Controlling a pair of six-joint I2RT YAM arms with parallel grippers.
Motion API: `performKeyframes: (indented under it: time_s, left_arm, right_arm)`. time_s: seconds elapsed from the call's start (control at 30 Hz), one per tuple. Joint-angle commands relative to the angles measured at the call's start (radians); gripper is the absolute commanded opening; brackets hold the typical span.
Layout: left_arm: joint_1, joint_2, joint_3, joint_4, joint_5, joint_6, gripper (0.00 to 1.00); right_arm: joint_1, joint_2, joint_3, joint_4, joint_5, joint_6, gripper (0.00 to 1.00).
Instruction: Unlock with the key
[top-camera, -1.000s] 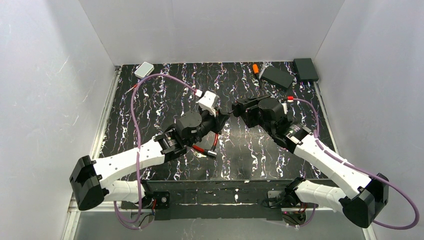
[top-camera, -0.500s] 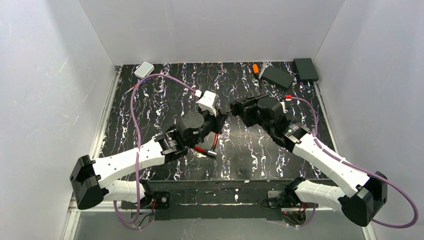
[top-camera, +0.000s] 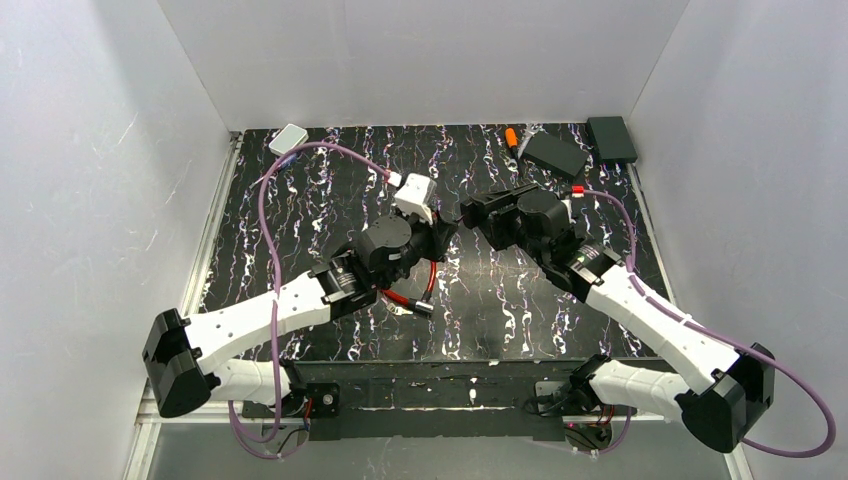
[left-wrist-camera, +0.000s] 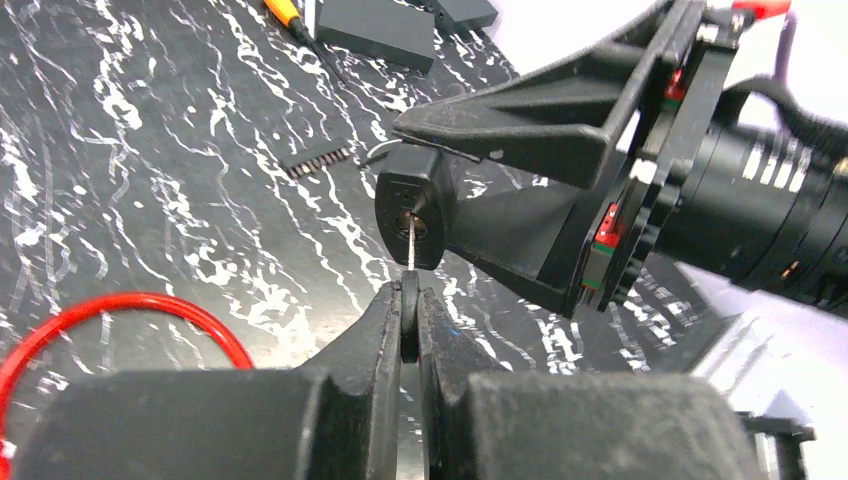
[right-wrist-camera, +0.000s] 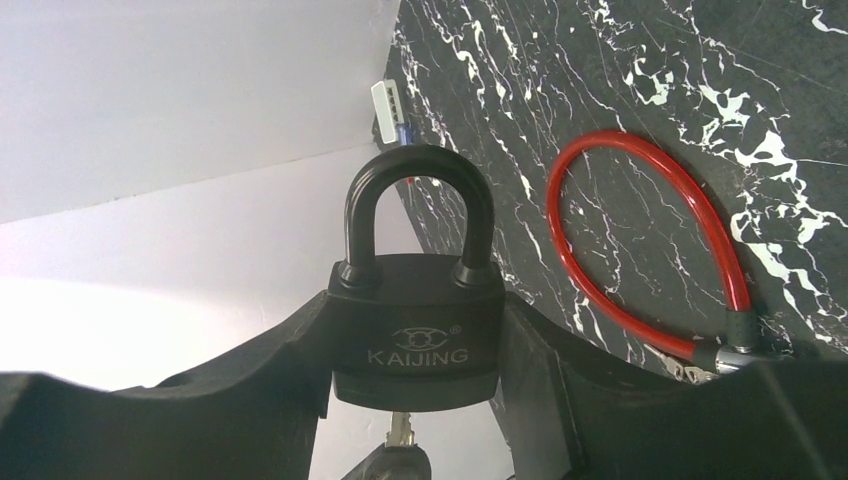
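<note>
Nearest my left wrist camera, the left gripper (left-wrist-camera: 409, 300) was clenched on the head of the key (left-wrist-camera: 409, 245), whose thin blade ran straight up toward 12 o'clock into the keyhole in the bottom of the padlock (left-wrist-camera: 415, 200). I could not tell how deep the blade sat. The right gripper (right-wrist-camera: 415, 335) was clamped across the padlock's body from both sides, holding it in the air above the middle of the table (top-camera: 330, 190). The shackle (right-wrist-camera: 420, 162) had both legs down in the body, so I judged the lock not yet opened.

The step in hand was the turn. I reckoned it wanted a pure roll of the left wrist about the blade's own line, with no sideways push, since so slim a blade would bend or slip out of the pinch. The right grip had to stay firm so the body did not turn with the key.

On the table below, at about 6 o'clock from the padlock, lay a red cable loop (left-wrist-camera: 150, 297). Far off at 1 o'clock were an orange screwdriver (top-camera: 511, 137) and two black boxes (top-camera: 556, 152), with a white box (top-camera: 288, 138) at 11 o'clock.
</note>
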Motion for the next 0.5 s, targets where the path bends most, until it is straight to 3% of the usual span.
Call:
performKeyframes:
  time_s: [0.0, 0.1, 0.2, 0.27, 0.37, 0.47]
  left_arm:
    - [-0.005, 0.050, -0.043, 0.091, 0.018, 0.324, 0.00]
    - [-0.005, 0.069, -0.047, 0.112, -0.037, 0.562, 0.00]
    - [-0.005, 0.066, -0.038, 0.111, -0.019, 0.580, 0.00]
    - [-0.005, 0.050, -0.040, 0.110, 0.003, 0.483, 0.00]
    - [0.011, 0.004, -0.048, 0.089, -0.003, 0.162, 0.00]
    - [0.057, -0.027, -0.071, 0.103, 0.157, -0.148, 0.00]
  right_arm:
    - [0.050, -0.016, 0.159, 0.189, -0.284, -0.019, 0.01]
    - [0.048, 0.002, 0.174, 0.181, -0.330, 0.000, 0.01]
    - [0.050, 0.016, 0.170, 0.188, -0.373, 0.013, 0.01]
    - [0.050, 0.023, 0.156, 0.217, -0.391, 0.024, 0.01]
    - [0.050, 0.016, 0.124, 0.294, -0.384, 0.024, 0.01]
    - [0.049, -0.011, 0.093, 0.322, -0.344, 0.011, 0.01]
